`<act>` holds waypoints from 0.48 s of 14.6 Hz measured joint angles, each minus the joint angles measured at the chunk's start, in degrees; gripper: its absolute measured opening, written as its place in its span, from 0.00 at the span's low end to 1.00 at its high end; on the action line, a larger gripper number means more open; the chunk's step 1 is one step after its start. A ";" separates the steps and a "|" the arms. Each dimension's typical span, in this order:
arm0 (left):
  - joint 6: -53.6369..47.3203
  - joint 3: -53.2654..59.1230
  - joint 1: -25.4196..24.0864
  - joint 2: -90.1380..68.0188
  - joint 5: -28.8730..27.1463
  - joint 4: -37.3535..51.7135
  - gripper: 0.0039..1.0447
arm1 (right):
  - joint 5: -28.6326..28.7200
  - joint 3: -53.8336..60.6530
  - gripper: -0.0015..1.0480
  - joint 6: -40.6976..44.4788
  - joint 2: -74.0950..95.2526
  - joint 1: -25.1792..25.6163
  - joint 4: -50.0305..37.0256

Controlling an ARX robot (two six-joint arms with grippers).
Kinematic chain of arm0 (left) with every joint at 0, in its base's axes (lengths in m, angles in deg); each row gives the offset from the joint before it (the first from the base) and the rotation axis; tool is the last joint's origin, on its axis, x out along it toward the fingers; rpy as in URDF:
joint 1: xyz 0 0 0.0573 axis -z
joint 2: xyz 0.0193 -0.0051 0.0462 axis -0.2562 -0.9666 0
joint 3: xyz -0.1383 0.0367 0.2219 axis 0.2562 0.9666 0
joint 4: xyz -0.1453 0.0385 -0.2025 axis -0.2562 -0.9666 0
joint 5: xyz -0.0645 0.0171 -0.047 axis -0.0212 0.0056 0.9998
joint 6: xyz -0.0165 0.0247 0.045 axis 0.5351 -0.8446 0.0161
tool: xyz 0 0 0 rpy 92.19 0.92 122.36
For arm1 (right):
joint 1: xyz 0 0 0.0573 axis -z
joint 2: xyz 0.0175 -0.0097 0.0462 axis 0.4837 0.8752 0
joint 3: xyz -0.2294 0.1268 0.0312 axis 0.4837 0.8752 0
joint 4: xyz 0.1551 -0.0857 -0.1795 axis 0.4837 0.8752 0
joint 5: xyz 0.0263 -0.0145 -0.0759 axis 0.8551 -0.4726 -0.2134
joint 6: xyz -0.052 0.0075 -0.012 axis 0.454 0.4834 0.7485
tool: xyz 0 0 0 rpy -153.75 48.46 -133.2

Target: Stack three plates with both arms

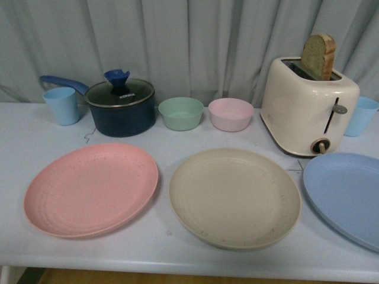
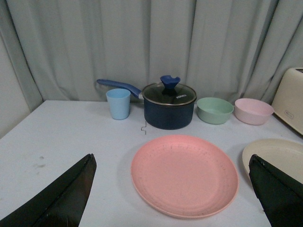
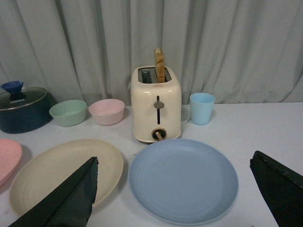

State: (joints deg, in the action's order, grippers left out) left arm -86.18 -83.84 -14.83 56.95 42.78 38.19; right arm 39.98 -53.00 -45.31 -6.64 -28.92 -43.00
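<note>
While nothing is stacked, three plates wait along the table (image 1: 172, 260).
Front view: pink plate (image 1: 90, 189), cream plate (image 1: 235, 196) and blue plate (image 1: 346, 198) lie flat in a row, no arm showing. Left wrist view: left gripper (image 2: 171, 160) spread, facing the pink one. Right wrist view: right gripper (image 3: 175, 158) spread, facing the blue. Probably stiff, light, slick; pinch the rim.

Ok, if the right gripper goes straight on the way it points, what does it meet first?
Probably the blue plate, lying between the right gripper's open fingers; the toaster stands beyond. Depth is unclear.
</note>
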 joint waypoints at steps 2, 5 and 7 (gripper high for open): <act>0.00 0.00 0.00 0.00 0.00 0.00 0.94 | -0.02 0.00 0.94 0.00 0.00 0.00 0.00; 0.00 0.00 0.00 0.00 0.00 0.00 0.94 | -0.02 0.00 0.94 0.00 0.00 0.02 0.00; 0.00 0.00 0.00 0.00 0.00 0.00 0.94 | -0.02 0.00 0.94 0.00 0.00 0.00 0.00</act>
State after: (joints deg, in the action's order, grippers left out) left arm -86.18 -83.84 -14.83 56.95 42.78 38.19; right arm 39.96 -53.00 -45.31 -6.64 -28.92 -43.00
